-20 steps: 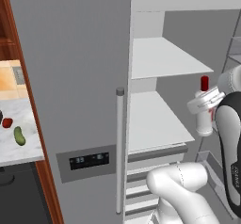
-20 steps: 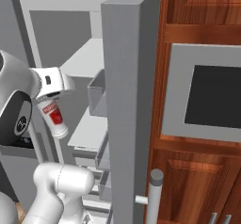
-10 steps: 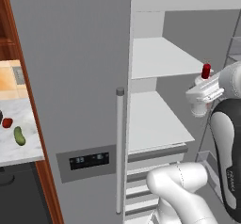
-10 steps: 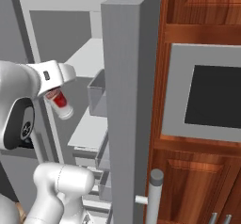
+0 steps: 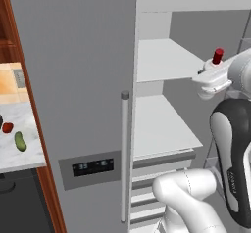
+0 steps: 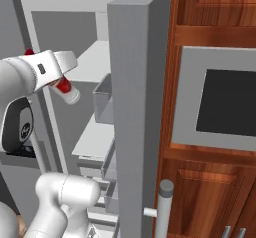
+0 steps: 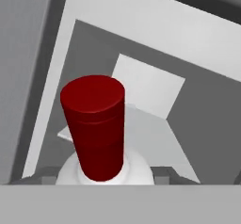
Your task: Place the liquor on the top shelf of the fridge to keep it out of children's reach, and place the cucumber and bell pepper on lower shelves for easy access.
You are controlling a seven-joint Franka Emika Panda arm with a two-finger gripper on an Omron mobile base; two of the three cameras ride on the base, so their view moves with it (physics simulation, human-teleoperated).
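The liquor (image 6: 65, 88) is a small clear-white bottle with a red label, and my gripper (image 6: 52, 76) is shut on it. It hangs tilted in front of the open fridge (image 5: 73, 80), about level with the front edge of the top shelf (image 5: 162, 60). Its red cap (image 5: 217, 56) sticks up above my hand (image 5: 213, 78), and the same cap (image 7: 95, 124) looms large in the hand view. A lower shelf (image 5: 159, 127) lies below. The cucumber (image 5: 20, 141) and the red bell pepper (image 5: 7, 127) lie on the counter at the far left.
The shut left fridge door carries a long bar handle (image 5: 124, 153) and a dark dispenser panel (image 5: 93, 167). The open right door (image 6: 135, 107) with its grey bin (image 6: 102, 99) stands close beside my arm. Drawer fronts (image 5: 147, 193) sit under the shelves. Wooden cabinets and an oven (image 6: 220, 102) are on the right.
My arm has lifted the liquor from about lower-shelf height up to the level of the top shelf, and the bottle has tilted over. The grip has not changed.
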